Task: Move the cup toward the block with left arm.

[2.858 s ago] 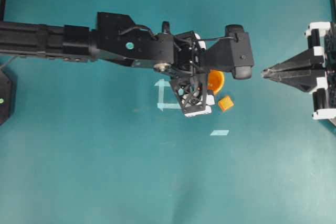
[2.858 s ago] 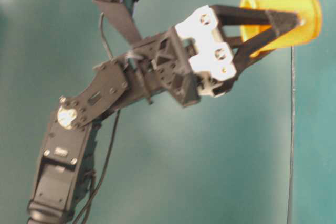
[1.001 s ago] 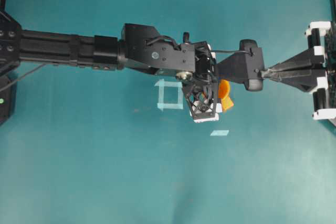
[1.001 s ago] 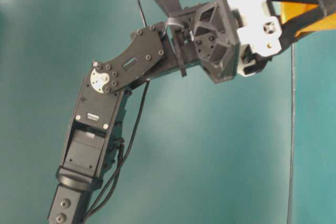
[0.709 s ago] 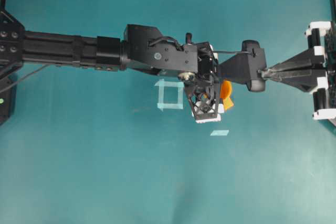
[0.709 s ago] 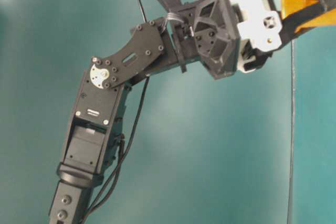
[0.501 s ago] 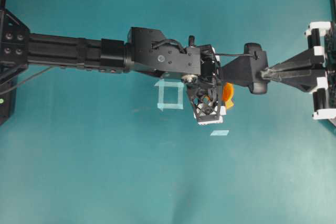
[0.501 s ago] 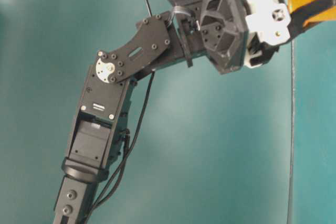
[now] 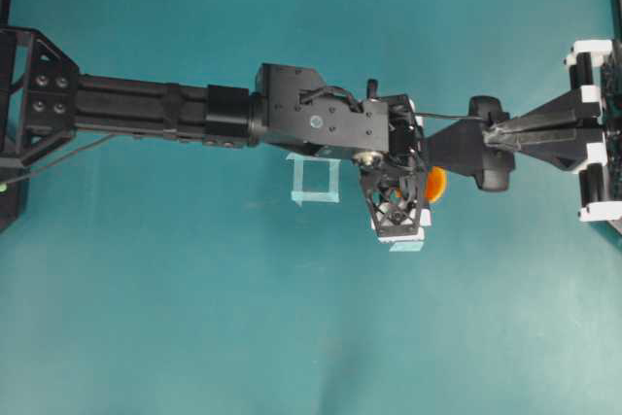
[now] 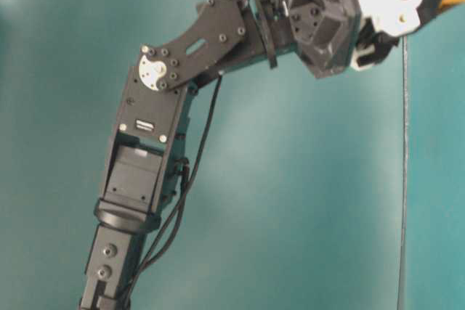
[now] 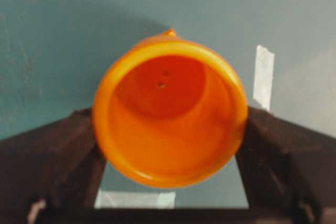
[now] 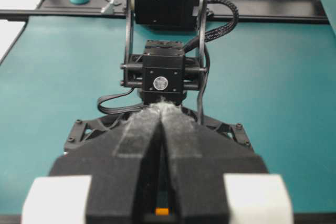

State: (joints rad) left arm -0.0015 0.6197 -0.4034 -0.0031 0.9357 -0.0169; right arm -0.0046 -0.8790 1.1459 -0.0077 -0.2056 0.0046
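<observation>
Near the middle of the teal table point(image 9: 194, 318), just right of a pale tape square point(image 9: 314, 180), the left arm point(image 9: 175, 112) is reaching across with the cup point(image 11: 169, 114) clamped between the two sides of the left gripper point(image 9: 400, 209). From the wrist view, the dark fingers point(image 11: 50, 156) are pressing against opposite walls of the cup, spread wide around its body, and its open mouth is facing the camera. Overhead, only a sliver of orange is showing at the gripper's right edge. This looks like the carrying step, with the cup off the table and not yet set down. A small orange tip is peeking over the cup's far rim in the wrist view; it may be the block, but I cannot tell, and the block is hidden under the gripper in the overhead view. The next move is calling for a gentle lowering and a release close to the block without knocking it. The cup is smooth, glossy plastic, round-rimmed and tapering to a narrower base with two tiny marks inside; it is likely light and slippery. The gripper is a black lattice frame with white tips, hanging over a short tape strip point(image 9: 407, 246). The right gripper point(image 9: 498, 133) is resting at the far right, jaws pressed together, holding nothing.
</observation>
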